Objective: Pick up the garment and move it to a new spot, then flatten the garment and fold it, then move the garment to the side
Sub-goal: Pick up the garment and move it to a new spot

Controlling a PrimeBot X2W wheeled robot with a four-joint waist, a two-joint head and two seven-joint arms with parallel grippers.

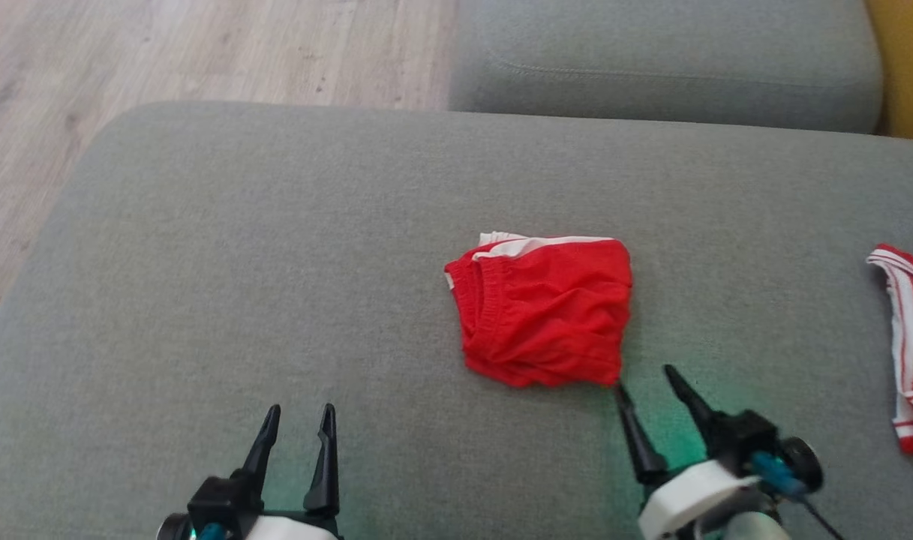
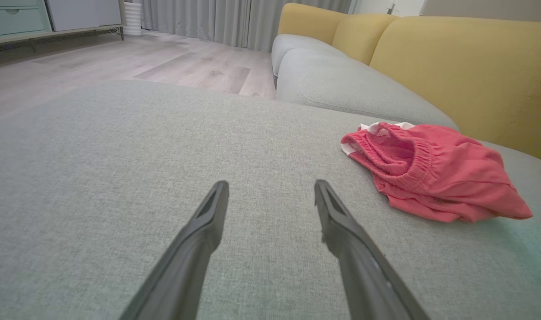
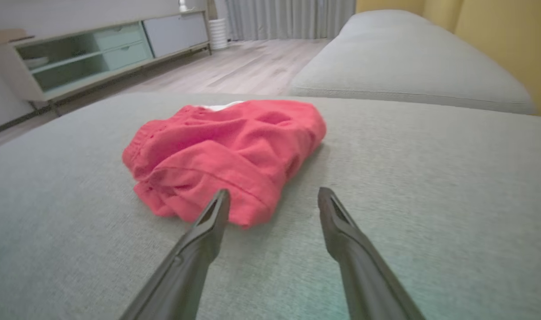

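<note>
Head view, red garment (image 1: 542, 311) just beyond right claw (image 1: 642, 376), jaws apart

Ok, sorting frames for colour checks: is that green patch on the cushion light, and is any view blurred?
Head view: soft-edged green glow on the cushion beside the right gripper, likely light. Left wrist view: teal tint lower right, garment sharp. Right wrist view: garment softer.

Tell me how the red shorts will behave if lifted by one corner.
Likely floppy: the shorts lie in soft wrinkled folds, so they would probably unfold and dangle. Probably light, being thin cloth. Pushed, they would likely bunch on the textured cushion rather than slide.
</note>
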